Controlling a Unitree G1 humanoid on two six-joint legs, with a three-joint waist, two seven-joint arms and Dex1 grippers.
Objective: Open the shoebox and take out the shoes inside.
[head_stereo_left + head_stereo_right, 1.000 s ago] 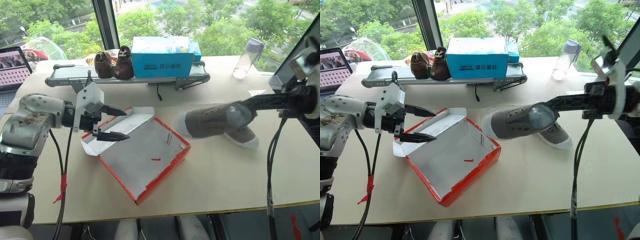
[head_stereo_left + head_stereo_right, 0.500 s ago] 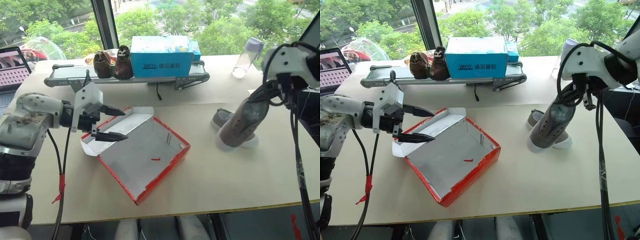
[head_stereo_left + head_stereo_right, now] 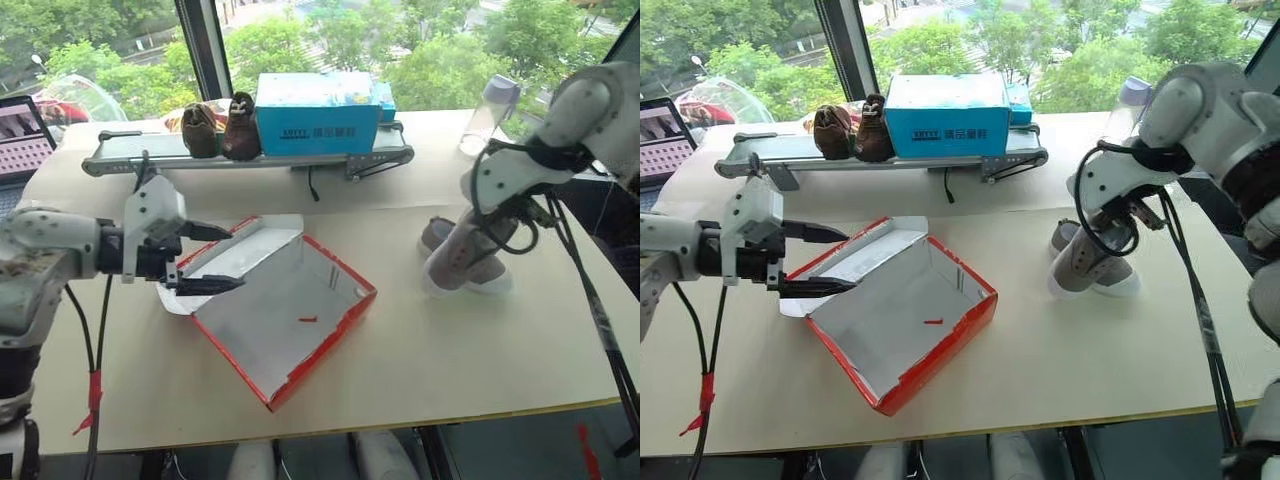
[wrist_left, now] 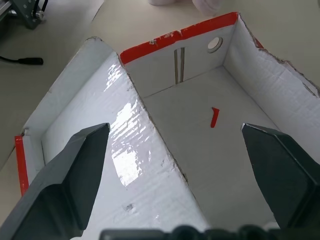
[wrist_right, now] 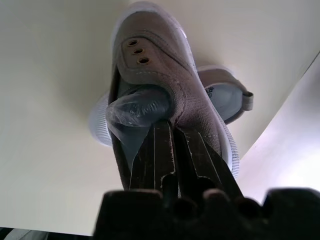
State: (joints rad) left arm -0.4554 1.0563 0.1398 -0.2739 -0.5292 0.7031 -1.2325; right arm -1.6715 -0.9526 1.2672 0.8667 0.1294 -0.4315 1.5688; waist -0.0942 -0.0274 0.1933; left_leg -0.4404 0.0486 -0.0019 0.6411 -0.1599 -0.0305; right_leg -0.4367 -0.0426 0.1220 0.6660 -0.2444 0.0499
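Note:
The red shoebox (image 3: 325, 350) lies open in the middle of the table, white inside, with just a small red scrap (image 3: 309, 320) on its floor. My left gripper (image 3: 236, 260) hovers open over the box's folded-back lid (image 3: 245, 250); the left wrist view looks between its open fingers (image 4: 75, 170) into the box. My right gripper (image 5: 167, 122) is shut on one grey shoe (image 3: 455, 262), one finger inside its opening and one outside, toe down on the table. The other grey shoe (image 3: 492, 278) lies flat just behind it, touching it.
At the back a grey conveyor (image 3: 120, 158) carries a blue box (image 3: 318, 112) and two dark brown fuzzy shoes (image 3: 222, 128). A clear bottle (image 3: 487, 115) stands at the back right and a laptop (image 3: 20, 135) at the far left. A black cable (image 3: 312, 185) hangs off the conveyor.
My right arm turned the grey shoe from level to toe-down and lowered it beside the other shoe. The left gripper drew back a little from the box, still open.

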